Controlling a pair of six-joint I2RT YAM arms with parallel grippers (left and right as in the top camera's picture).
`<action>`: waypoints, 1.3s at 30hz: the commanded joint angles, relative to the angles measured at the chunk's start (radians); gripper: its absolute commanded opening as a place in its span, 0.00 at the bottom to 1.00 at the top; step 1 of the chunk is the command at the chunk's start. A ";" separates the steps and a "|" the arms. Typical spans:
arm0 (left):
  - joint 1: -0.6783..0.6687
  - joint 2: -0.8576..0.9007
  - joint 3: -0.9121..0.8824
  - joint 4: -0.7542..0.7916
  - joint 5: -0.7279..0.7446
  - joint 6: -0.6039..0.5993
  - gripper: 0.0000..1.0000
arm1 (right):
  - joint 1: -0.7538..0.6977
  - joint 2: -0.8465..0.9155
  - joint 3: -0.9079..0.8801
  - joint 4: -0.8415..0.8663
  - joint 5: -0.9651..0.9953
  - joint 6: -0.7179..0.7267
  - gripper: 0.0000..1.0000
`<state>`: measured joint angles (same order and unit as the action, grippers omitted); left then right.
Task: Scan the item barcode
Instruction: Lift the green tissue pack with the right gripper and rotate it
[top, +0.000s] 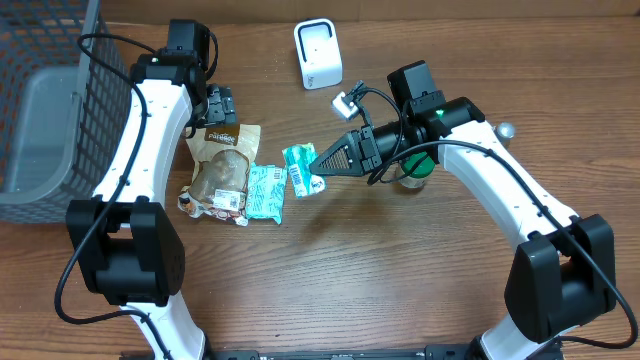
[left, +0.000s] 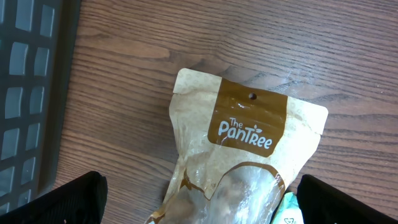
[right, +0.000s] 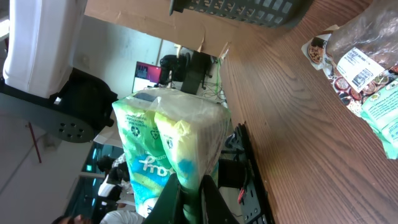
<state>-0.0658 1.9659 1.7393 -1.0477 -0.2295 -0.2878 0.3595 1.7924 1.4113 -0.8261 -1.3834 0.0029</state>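
Right fingers (top: 322, 163) pinched tight on a green-and-white plastic packet (top: 300, 168), held off the table, between the white box-shaped scanner (top: 318, 54) and the pile of pouches. In the right wrist view the packet (right: 168, 143) stands upright in the grip. Left fingers (top: 222, 110) spread wide, holding nothing, above the top of a brown paper snack pouch (left: 249, 143) lying flat on the wooden table (top: 400, 280). A teal flat packet (top: 266, 192) lies touching the pouch. Dark plastic basket (top: 60, 60) at the far left.
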 joint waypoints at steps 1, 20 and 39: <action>-0.006 -0.004 0.012 0.002 -0.013 0.000 1.00 | -0.001 -0.032 -0.004 0.003 -0.023 -0.011 0.04; -0.006 -0.004 0.012 0.002 -0.013 0.000 1.00 | -0.001 -0.032 -0.004 0.002 -0.024 -0.011 0.04; -0.006 -0.004 0.012 0.002 -0.013 0.000 1.00 | -0.001 -0.032 -0.004 0.002 -0.006 -0.011 0.04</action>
<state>-0.0658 1.9659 1.7393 -1.0477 -0.2295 -0.2878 0.3599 1.7920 1.4113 -0.8272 -1.3796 0.0032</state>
